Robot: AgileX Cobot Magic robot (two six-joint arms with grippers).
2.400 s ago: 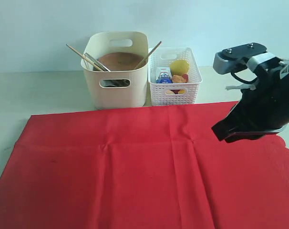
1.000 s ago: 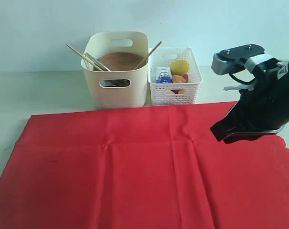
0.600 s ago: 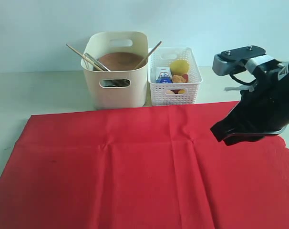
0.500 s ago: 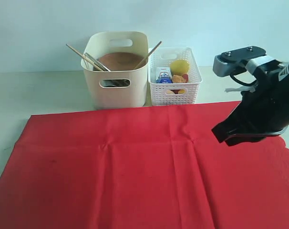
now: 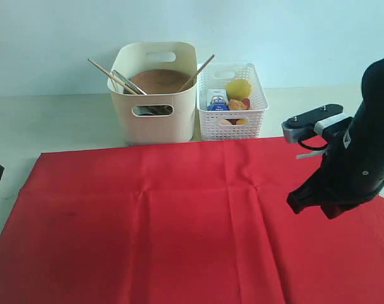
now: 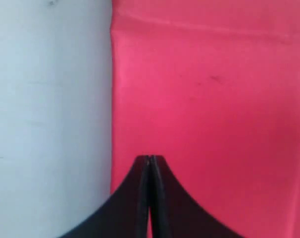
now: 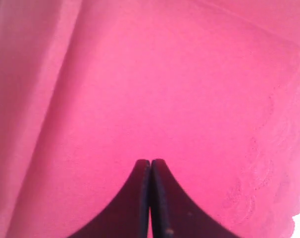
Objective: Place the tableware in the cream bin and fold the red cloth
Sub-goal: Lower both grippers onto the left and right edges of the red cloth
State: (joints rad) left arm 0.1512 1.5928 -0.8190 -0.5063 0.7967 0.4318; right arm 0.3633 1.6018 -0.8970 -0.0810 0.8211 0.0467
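Pale tabletop point(image 5: 52, 120) against a plain light wall. A large bright red fabric cloth point(image 5: 179, 215) lies flat and unfolded across the near half.

At the far centre stands a tall cream plastic bin point(image 5: 155, 123) holding a round brown plate point(image 5: 160, 79) and two wooden chopsticks point(image 5: 109, 75) that lean out over its rim. A thin grey strip beside them may be the knife. To the right, touching the bin, a white lattice basket point(image 5: 233, 126) holds a yellow lemon point(image 5: 238, 87) and other food.

The tableware looks binned, so folding is the step in hand. The right gripper point(image 7: 150, 161) hangs over the cloth near its scalloped right edge, jaws pressed together and empty. The left gripper point(image 6: 150, 157), likewise together, sits at the cloth's left edge. Next, each must open and pinch an edge.
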